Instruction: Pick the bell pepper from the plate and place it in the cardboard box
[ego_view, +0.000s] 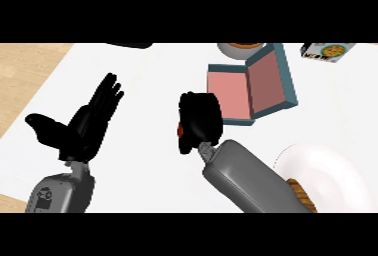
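My right hand (199, 120) is curled over a red bell pepper (181, 130), of which only a small red patch shows at the hand's left edge. It hangs over the white counter just left of the box (255, 82), which has blue-grey walls, a pink inside and an open lid. The white plate (328, 172) lies at the lower right, partly behind my right forearm. My left hand (85, 122) rests open at the left, fingers up.
A brown item (301, 195) sits at the plate's left edge. A white bowl (242, 49) and a small printed carton (327, 51) stand at the back. Wooden surface (26, 65) borders the white counter on the left.
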